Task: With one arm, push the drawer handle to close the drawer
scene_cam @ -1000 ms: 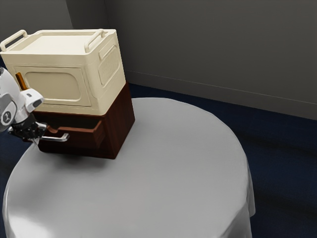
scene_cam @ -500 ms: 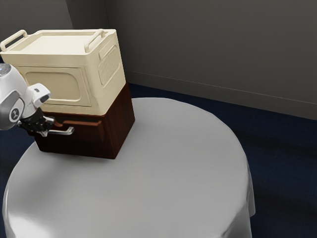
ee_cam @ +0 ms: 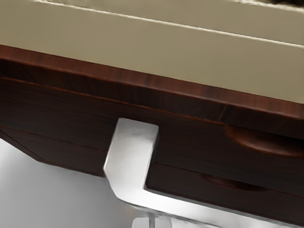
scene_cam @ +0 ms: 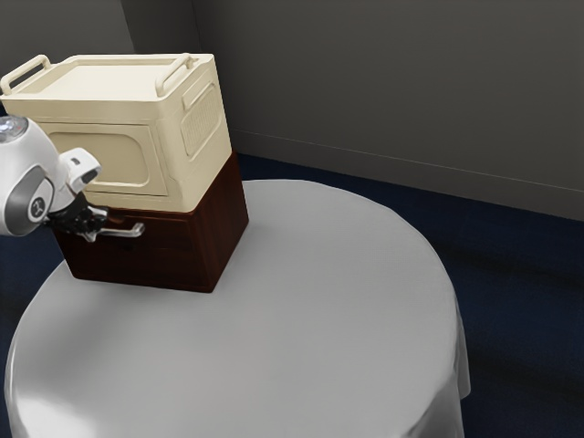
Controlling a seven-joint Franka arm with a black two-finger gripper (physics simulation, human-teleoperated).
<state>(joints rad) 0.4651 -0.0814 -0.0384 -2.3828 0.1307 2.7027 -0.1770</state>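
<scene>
My gripper [scene_cam: 92, 230] is at the metal handle [scene_cam: 130, 231] on the dark brown drawer front [scene_cam: 155, 251], at the exterior view's left. The drawer front looks flush with its cabinet [scene_cam: 220, 230], with no open interior visible. In the wrist view, the silver handle [ee_cam: 130, 161] stands out from the drawer front [ee_cam: 71, 116]. Two pale fingertips of my gripper [ee_cam: 152, 222] stand side by side, just beyond the handle's bar, with a thin line between them. They look shut, with nothing seen between them; whether they touch the handle is unclear.
A cream crate [scene_cam: 109, 155] with two raised handles sits on top of the cabinet. The round table [scene_cam: 310, 319] has a light grey cloth, and its surface extends toward the exterior view's right. A dark grey wall [scene_cam: 392, 91] rises behind.
The drawer has slid inward, from visibly pulled out to looking flush. My hand has moved with the handle toward the cabinet, rightward and slightly up in the exterior view.
</scene>
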